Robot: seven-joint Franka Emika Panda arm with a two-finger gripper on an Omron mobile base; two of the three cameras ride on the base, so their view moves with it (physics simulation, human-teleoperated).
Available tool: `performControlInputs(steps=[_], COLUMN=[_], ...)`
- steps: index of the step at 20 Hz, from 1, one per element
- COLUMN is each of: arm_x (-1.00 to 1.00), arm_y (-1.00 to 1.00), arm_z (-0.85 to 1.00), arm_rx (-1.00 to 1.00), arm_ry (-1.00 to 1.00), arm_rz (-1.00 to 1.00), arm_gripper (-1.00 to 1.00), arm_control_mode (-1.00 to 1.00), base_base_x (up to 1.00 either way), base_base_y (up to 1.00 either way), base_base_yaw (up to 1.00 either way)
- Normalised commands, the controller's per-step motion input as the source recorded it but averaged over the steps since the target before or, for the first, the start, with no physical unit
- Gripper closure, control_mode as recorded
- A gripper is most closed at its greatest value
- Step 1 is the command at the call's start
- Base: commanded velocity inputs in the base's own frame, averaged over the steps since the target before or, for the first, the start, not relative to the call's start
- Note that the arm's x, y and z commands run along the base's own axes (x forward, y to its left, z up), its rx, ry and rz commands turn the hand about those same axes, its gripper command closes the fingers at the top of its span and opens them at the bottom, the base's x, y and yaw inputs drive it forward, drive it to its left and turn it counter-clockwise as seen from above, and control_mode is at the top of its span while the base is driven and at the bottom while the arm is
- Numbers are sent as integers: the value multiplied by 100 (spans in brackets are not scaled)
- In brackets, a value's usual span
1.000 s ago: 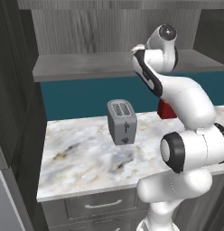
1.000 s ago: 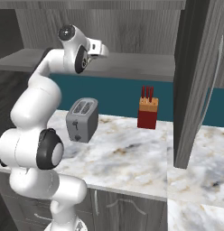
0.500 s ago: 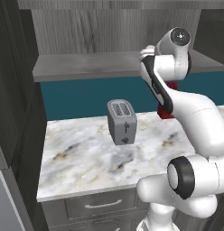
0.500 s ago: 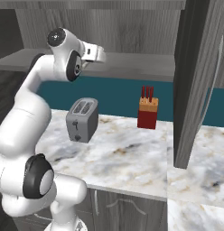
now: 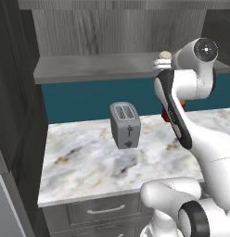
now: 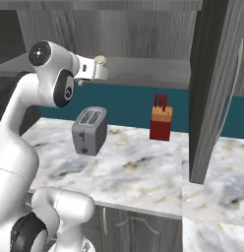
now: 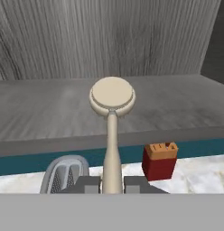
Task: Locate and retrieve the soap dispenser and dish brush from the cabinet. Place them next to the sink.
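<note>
**Brush in the grip, 1 of 2 items out of the cabinet**

Your gripper is clamped on the handle of the dish brush; the round head points away from the hand, out over the front edge of the cabinet shelf; from the right base view the brush head shows just past the hand, in front of the shelf and above the toaster.

Judge the brush as light and stiff; the wooden handle is thin and smooth, so it may twist or slide between the fingers if you swing fast; you hold it low on the handle, which leaves the head as a long lever; keep it clear of the shelf edge. A grip nearer the head would steady it, but the present hold looks centred.

The knife block stands on the counter below, well apart from the brush. I cannot make out the soap bottle or the sink from here; you will likely need to drive to find them.
</note>
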Motion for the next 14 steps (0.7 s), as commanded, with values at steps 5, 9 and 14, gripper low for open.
performControlInputs(steps=[5, 9, 14], arm_x=[-100, -100, -100], arm_y=[0, 1, 6], arm_z=[11, 8, 17], arm_rx=[0, 1, 0], arm_ry=[-12, -7, -5], arm_rz=[0, 0, 0], arm_gripper=[100, 100, 100], arm_control_mode=[-100, -100, -100], base_base_x=[0, 0, 0], base_base_y=[0, 0, 0], base_base_yaw=[0, 0, 0])
